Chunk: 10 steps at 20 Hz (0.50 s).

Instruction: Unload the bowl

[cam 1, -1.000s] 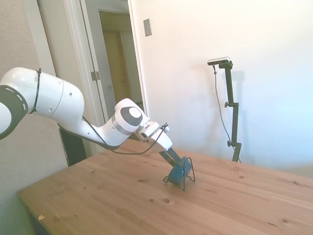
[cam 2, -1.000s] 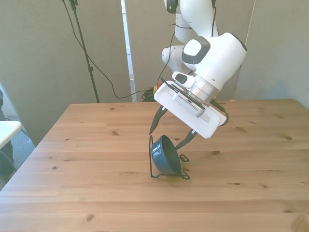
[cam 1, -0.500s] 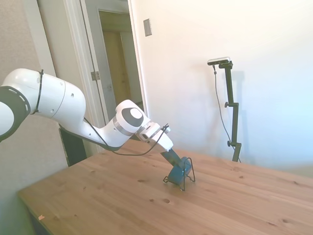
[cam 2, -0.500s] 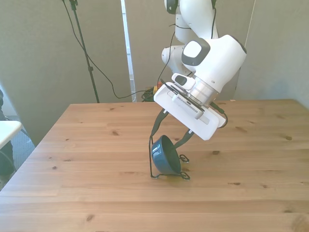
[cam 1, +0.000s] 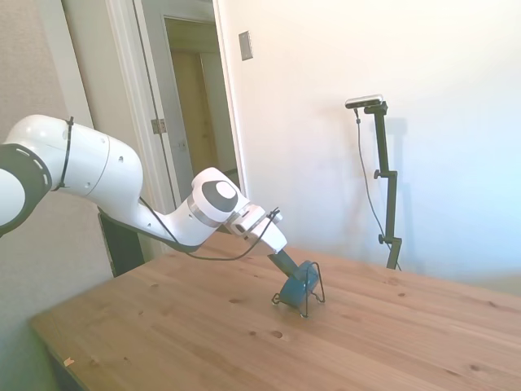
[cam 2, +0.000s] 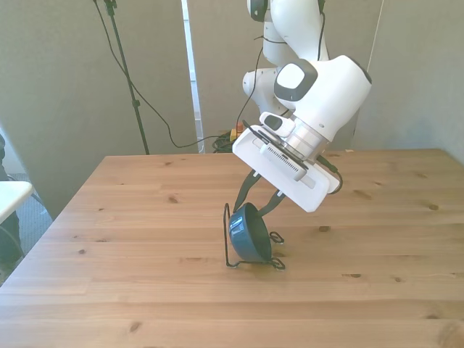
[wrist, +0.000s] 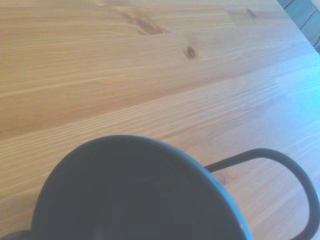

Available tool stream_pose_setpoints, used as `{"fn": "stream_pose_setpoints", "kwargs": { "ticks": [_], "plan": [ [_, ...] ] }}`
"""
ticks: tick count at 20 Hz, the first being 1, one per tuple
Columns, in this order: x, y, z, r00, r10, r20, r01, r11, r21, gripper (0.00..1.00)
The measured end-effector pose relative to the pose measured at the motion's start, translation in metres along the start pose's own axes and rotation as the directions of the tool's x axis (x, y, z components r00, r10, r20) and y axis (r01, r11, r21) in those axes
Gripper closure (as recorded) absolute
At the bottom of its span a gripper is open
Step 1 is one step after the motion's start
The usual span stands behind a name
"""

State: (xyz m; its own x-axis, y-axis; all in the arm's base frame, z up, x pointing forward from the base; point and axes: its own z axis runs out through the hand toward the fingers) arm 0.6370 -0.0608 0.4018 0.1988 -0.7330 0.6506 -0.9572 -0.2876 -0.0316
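Note:
The small teal-blue bowl [cam 2: 249, 233] stands tilted on edge in a thin dark wire stand [cam 2: 276, 237] near the middle of the wooden table [cam 2: 145, 217]. My gripper [cam 2: 251, 209] reaches down at a slant onto the bowl's upper rim, and its two dark fingers have drawn in against that rim. From the side view, the bowl [cam 1: 298, 283] leans in the stand [cam 1: 314, 293] with the gripper [cam 1: 294, 269] at its top edge. Up close in the wrist view are the bowl's dark inside [wrist: 135, 195] and one loop of the wire stand [wrist: 295, 167].
Bare wood lies all around the stand. A white wall rises behind the table's far side in the side view, and a doorway [cam 1: 191, 106] stands beyond the arm. A black tripod pole [cam 2: 127, 72] with a hanging cable stands behind the table.
The fingers, spread wide on either side of the bowl a second ago, have closed in on its upper rim. The bowl and stand have stayed in place.

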Motion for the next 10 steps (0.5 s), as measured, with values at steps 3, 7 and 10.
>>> {"fn": "stream_pose_setpoints", "kwargs": {
  "ticks": [3,7,10],
  "plan": [
    [0.0011,0.0003,-0.0001,1.000,0.000,-0.004,0.000,1.000,-0.002,1.00],
    [0.0028,0.0030,0.0011,1.000,0.000,-0.010,0.000,1.000,-0.021,1.00],
    [0.0033,0.0041,0.0036,1.000,-0.001,-0.012,0.000,1.000,-0.028,1.00]
  ]
}}
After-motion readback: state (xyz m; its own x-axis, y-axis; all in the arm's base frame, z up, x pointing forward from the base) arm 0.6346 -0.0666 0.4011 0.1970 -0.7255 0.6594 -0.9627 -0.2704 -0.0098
